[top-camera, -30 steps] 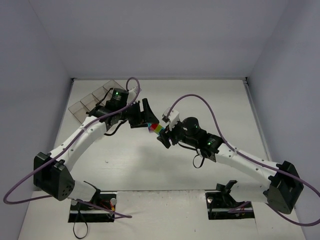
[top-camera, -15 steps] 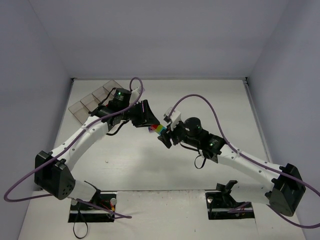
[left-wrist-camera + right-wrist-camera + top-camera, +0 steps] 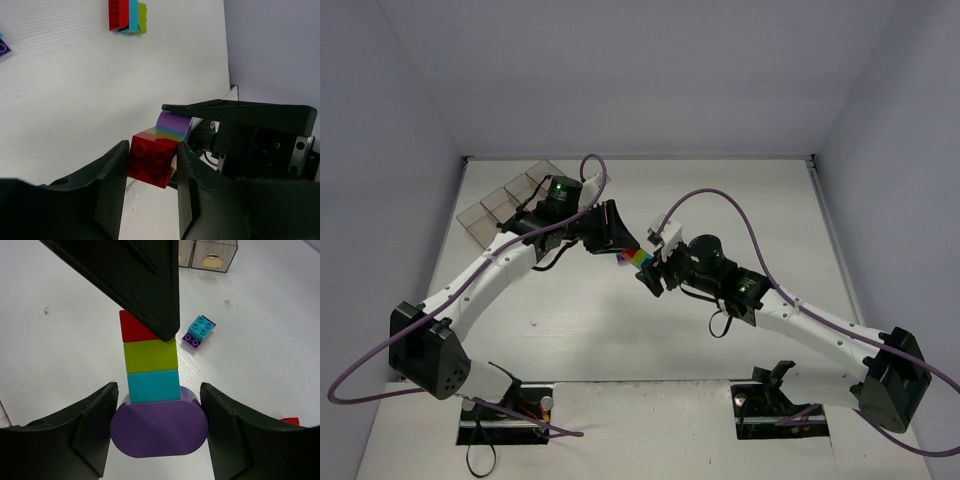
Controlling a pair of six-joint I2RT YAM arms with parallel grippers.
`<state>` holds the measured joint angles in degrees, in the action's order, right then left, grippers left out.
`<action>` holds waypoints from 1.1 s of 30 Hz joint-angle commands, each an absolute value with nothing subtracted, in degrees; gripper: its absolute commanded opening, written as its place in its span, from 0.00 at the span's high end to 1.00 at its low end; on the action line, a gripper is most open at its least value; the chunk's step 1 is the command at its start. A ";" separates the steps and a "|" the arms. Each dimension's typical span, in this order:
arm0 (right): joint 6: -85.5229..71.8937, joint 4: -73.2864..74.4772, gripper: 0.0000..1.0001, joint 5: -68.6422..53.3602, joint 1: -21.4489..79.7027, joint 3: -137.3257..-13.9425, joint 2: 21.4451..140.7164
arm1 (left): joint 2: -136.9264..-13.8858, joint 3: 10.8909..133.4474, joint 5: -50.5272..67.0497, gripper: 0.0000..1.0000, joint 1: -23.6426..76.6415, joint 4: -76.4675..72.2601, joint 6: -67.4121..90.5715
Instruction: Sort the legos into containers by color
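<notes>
Closing left gripper point(image 3: 151, 169): wide before, now clamps red brick point(image 3: 152, 161), stack's point(image 3: 151, 362) ten-o'clock end.
Right gripper point(image 3: 159, 422): clamps purple piece point(image 3: 159, 434); I expect pull-apart.

A white, faintly scuffed tabletop point(image 3: 740, 200) spreads under the left gripper point(image 3: 624, 252); plain pale lavender walls point(image 3: 640, 80) rise beyond it and to either side. Light is even, soft.

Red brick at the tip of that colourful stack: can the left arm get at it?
Likely yes: the left gripper has its fingers against both sides of the red brick with nothing between, while the right gripper holds the stack by its purple round piece.
</notes>
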<state>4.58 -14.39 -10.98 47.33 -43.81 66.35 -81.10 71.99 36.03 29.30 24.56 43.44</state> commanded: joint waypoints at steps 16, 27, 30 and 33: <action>6.41 -17.84 0.21 -11.52 47.37 -51.33 70.14 | -78.57 72.95 35.33 1.00 29.79 21.00 41.05; 8.70 -16.52 0.56 -10.11 47.29 -51.15 70.93 | -79.36 74.00 35.59 1.00 29.88 22.67 39.38; 8.79 -16.79 0.74 -9.49 47.29 -51.33 71.01 | -79.72 74.00 35.86 1.00 29.79 23.03 39.20; 9.23 -16.87 0.88 -9.23 47.20 -51.59 71.19 | -79.72 73.74 35.77 1.00 29.80 23.11 39.11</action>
<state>8.10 -13.80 -11.31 47.57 -48.56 71.18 -80.79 71.99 34.98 29.63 24.69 39.79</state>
